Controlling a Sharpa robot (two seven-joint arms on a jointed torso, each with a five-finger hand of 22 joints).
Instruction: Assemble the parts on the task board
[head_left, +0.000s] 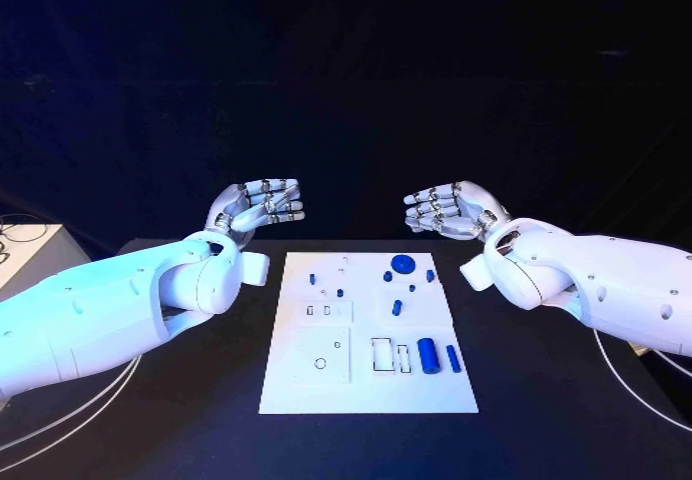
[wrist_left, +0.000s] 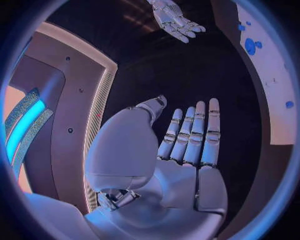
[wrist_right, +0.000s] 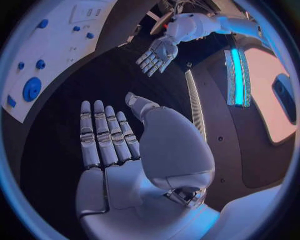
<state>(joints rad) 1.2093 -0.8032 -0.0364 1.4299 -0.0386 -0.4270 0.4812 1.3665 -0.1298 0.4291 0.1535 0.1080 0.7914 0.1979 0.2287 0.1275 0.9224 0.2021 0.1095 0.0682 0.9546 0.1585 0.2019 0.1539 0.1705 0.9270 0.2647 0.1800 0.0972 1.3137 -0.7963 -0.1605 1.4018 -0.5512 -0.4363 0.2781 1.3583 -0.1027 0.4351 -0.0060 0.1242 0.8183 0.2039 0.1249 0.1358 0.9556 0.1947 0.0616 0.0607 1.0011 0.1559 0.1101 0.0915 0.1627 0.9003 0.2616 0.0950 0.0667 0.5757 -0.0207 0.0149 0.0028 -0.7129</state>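
The white task board (head_left: 368, 335) lies in the middle of the black table. On its far right part sit a round blue disc (head_left: 402, 264) and several small blue parts. Nearer me, a blue cylinder (head_left: 427, 351) and a thin blue bar (head_left: 453, 358) lie side by side. My left hand (head_left: 260, 205) hovers beyond the board's far left corner, and my right hand (head_left: 451, 211) hovers beyond the far right corner. Both hold nothing. In the wrist views, the left hand (wrist_left: 187, 145) and the right hand (wrist_right: 109, 145) show straight fingers and bare palms. The board (wrist_left: 272, 75) (wrist_right: 56, 55) lies off to one side.
A white box (head_left: 22, 255) stands off the table's left side. Thin white cables (head_left: 635, 385) hang along the right edge. Bare black table (head_left: 548, 400) flanks the board on both sides. White outlined slots (head_left: 382, 355) and a ring recess (head_left: 326, 365) mark the board's near half.
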